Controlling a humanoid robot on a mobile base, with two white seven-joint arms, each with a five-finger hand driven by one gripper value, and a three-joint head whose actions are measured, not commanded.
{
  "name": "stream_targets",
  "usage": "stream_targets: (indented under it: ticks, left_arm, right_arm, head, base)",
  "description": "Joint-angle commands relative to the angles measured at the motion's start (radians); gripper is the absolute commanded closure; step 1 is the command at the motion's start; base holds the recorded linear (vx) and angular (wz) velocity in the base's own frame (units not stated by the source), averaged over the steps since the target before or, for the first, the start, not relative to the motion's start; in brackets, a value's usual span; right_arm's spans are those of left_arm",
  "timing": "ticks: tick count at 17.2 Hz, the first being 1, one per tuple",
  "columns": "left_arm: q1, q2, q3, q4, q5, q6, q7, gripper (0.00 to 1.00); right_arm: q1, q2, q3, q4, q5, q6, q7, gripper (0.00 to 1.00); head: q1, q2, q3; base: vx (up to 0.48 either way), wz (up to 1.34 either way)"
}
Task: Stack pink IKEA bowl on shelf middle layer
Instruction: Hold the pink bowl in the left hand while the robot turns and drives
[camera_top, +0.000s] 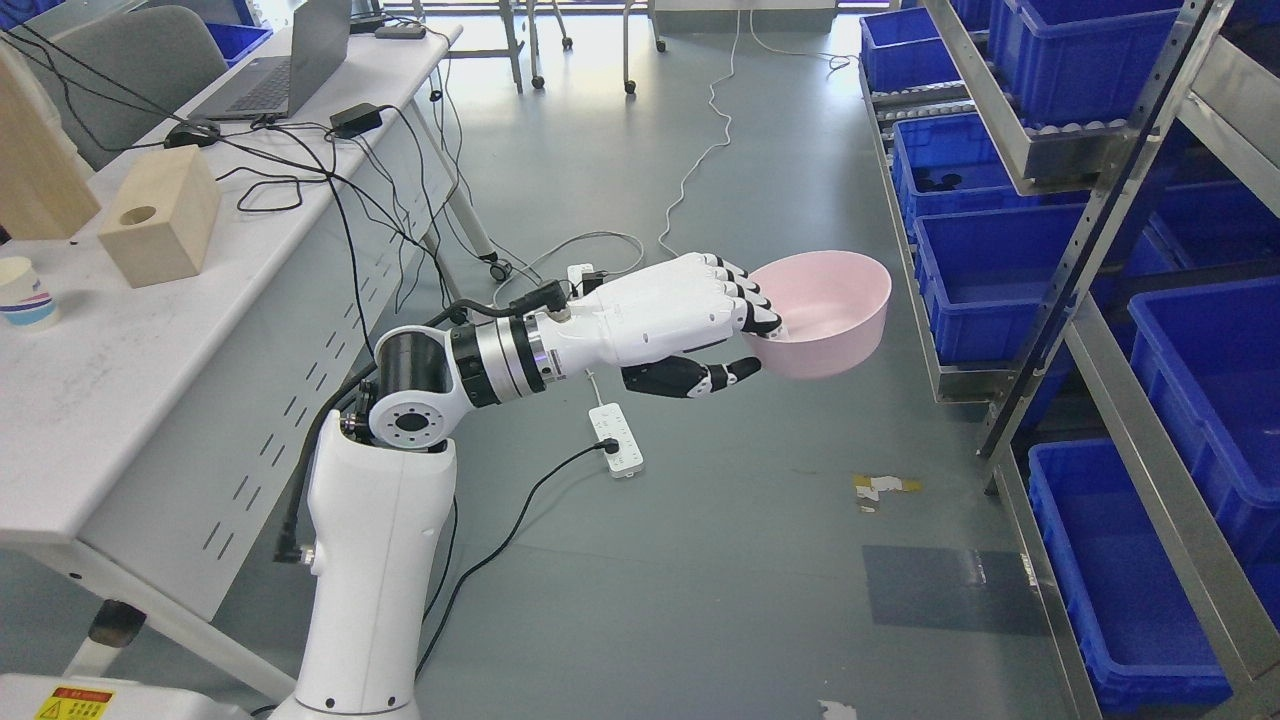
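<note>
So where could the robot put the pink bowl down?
The left hand holds the pink bowl. Free: the blue bins beside it look empty, and the white table below the wooden block. Crowded: the table's far end, with cables and laptop.

Bright, even daylight from the top washes out the far floor (600, 40); shadows soft, focus sharp throughout.

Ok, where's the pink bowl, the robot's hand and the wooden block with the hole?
pink bowl (840, 300): head view, on its inside wall.
left hand (670, 320): head view, on the white back of the hand.
wooden block (165, 235): head view, on its front face.
</note>
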Motion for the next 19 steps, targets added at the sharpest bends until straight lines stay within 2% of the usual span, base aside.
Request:
stream_targets:
  ticks: [1,7,19]
  left_arm:
    - [0.000,0.017,-0.024,0.001,0.000,0.000,0.000,0.90]
    - [0.005,0.017,-0.039,0.003,0.002,0.000,0.000,0.90]
    - [-0.016,0.017,-0.051,-0.002,0.025,0.000,-0.002,0.90]
  right_arm:
    - [0.003,-0.017,0.000,-0.017,0.000,-0.001,0.000,0.00]
    - [0.005,-0.017,0.000,-0.017,0.000,-0.001,0.000,0.00]
    - [0.005,-0.017,0.000,-0.017,0.000,-0.001,0.000,0.00]
  head:
    - [0.0000,0.000,0.000]
    - [0.0000,0.000,0.000]
    - [0.0000,0.000,0.000]
  base:
    - [0.054,-0.25]
    - [0.091,-0.40]
    - [0.062,-0.75]
